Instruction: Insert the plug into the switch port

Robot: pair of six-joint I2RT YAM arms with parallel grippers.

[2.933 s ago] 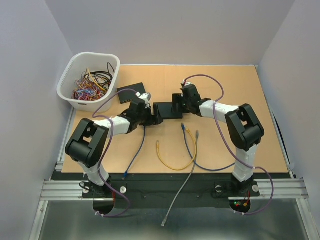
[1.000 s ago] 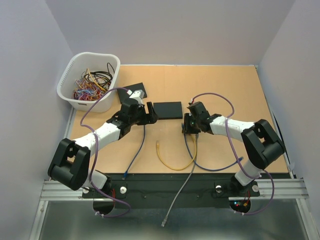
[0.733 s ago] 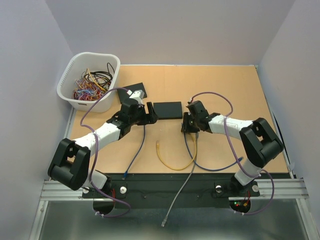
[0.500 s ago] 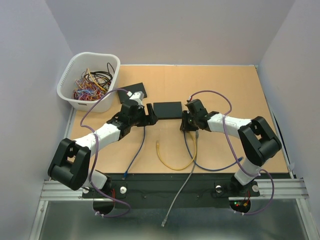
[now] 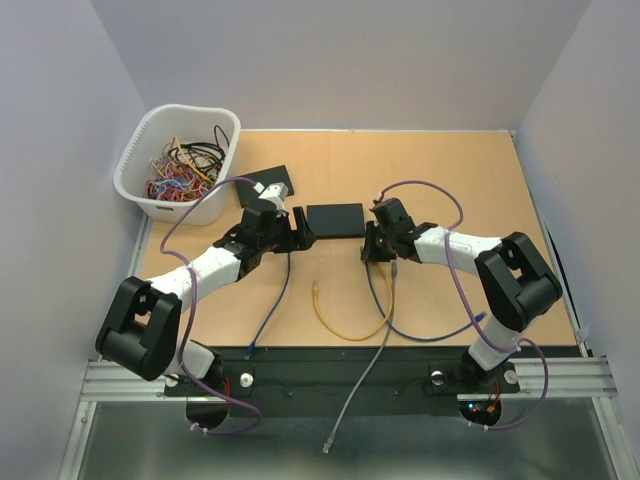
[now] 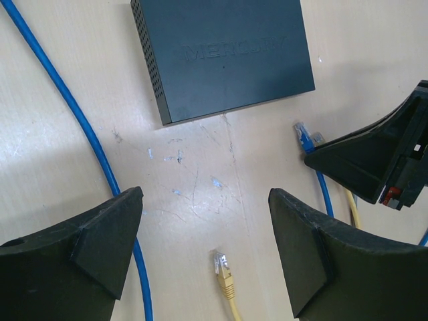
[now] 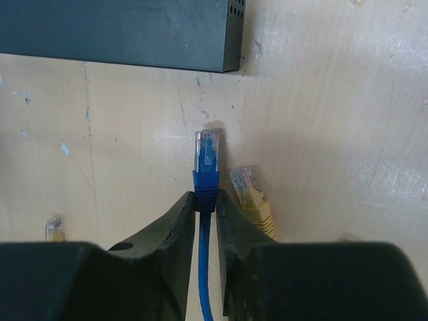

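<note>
Seen from above, a white basket (image 5: 140, 150) of tangled cables sits at the far left corner of a tan counter (image 5: 450, 180), beyond the left arm. The left tool (image 6: 206, 200) hovers low over the counter with its fingers (image 6: 107, 241) wide apart and nothing between them. A loose blue cable (image 6: 67, 114) runs beneath the tip of its left finger, and a yellow plug (image 6: 224, 271) lies on the counter between the two fingers. Straight ahead of this tool, a short way off, rests the black switch (image 6: 224, 57), flat on the counter. To the right, the right tool (image 7: 205, 200) is clamped on the boot of the blue plug (image 7: 206, 157), fingers pressed tight against either side. The plug sticks out past the fingertips and points toward the switch, which lies ahead and to the tool's left; bare counter separates plug and switch, so they are not touching. A second, yellowish plug (image 7: 247, 190) lies just to the right of the held one, close beside the right finger.
</note>
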